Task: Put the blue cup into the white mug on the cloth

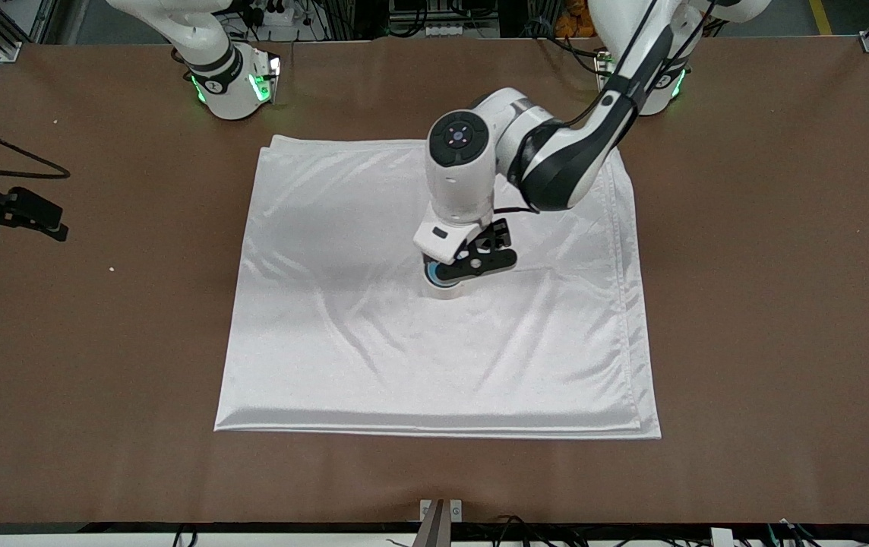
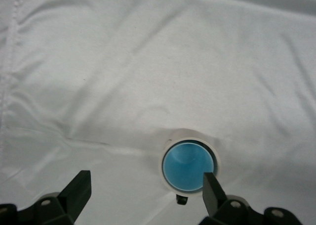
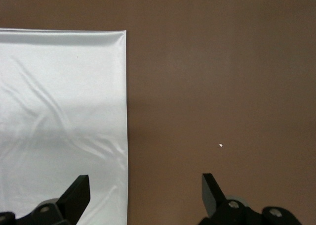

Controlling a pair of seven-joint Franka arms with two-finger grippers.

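The blue cup (image 2: 188,165) sits nested inside the white mug (image 2: 189,135), which stands near the middle of the cloth (image 1: 374,342) on the brown counter (image 1: 769,304), directly under the left gripper (image 1: 456,275). The left gripper hangs well above the mug with its 2 fingers (image 2: 212,190) spread wide and holding nothing, 1 finger over the mug's rim, and the mug's small dark handle (image 2: 181,200) shows between them. The right gripper (image 3: 145,193) waits with its fingers wide apart and empty, over the cloth's edge and bare counter at the right arm's end, where a small white speck (image 3: 220,145) lies.
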